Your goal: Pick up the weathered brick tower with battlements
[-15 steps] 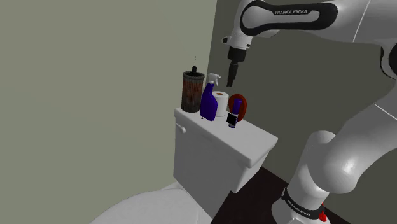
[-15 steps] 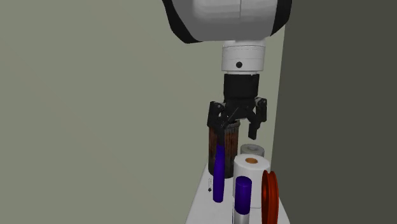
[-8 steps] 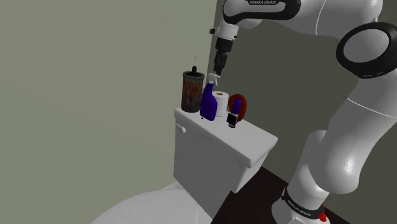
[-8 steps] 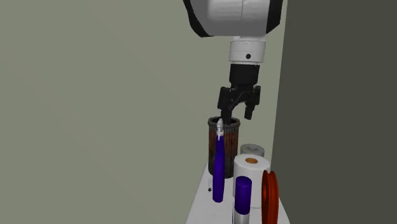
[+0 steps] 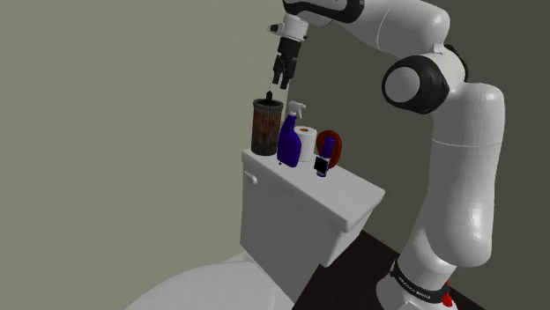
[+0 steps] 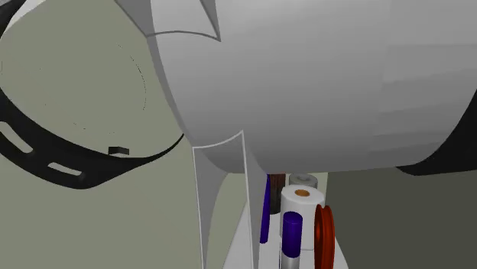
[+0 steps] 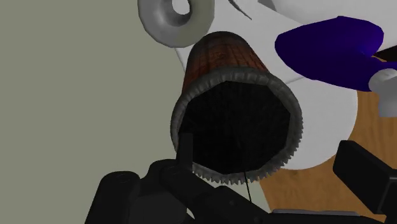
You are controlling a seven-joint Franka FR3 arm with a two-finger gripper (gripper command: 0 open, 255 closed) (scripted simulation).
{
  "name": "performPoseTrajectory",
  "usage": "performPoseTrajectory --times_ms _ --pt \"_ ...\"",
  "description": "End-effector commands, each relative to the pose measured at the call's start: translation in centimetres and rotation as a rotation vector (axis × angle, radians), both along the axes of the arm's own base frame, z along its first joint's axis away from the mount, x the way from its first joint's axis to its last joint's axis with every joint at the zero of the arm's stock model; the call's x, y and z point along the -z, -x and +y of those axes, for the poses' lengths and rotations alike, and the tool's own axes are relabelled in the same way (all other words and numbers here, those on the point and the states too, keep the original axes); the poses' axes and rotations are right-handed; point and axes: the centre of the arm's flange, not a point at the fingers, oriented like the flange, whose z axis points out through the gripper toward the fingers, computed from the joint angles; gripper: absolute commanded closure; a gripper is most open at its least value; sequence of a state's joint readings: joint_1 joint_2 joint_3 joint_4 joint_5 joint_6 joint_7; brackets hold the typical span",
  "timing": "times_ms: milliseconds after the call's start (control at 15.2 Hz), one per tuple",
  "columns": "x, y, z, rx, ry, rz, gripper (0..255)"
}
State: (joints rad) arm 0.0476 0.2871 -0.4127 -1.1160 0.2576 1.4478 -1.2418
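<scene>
1. One second earlier our gripper [image 5: 281,81] hung over the roll [image 5: 308,145]; it had since swung toward the shoulder view's upper middle and hovered above the tower [image 5: 267,128].
2. The tower stood on the tank's [image 5: 300,216] left end in that view, beside the spray bottle [image 5: 288,143].
3. Our fingers stood wide apart, holding nothing.
4. We judged a straight descent came next.
</scene>
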Motion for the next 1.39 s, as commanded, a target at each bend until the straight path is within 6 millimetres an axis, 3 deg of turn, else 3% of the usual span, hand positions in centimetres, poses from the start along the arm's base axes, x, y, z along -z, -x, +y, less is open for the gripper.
performPoseTrajectory --times_ms 0,462,594,660,1320 --pt "-0.5 -1.3 0.6 -0.044 -0.006 -0.005 0" --pt "3.5 -1.3 0.6 -0.044 -0.006 -0.005 0" --pt "3.5 -1.3 0.6 -0.044 -0.006 -0.005 0" --pt "3.4 -1.3 0.6 -0.044 -0.006 -0.005 255" --pt "3.0 -1.3 0.6 -0.044 -0.006 -0.005 255"
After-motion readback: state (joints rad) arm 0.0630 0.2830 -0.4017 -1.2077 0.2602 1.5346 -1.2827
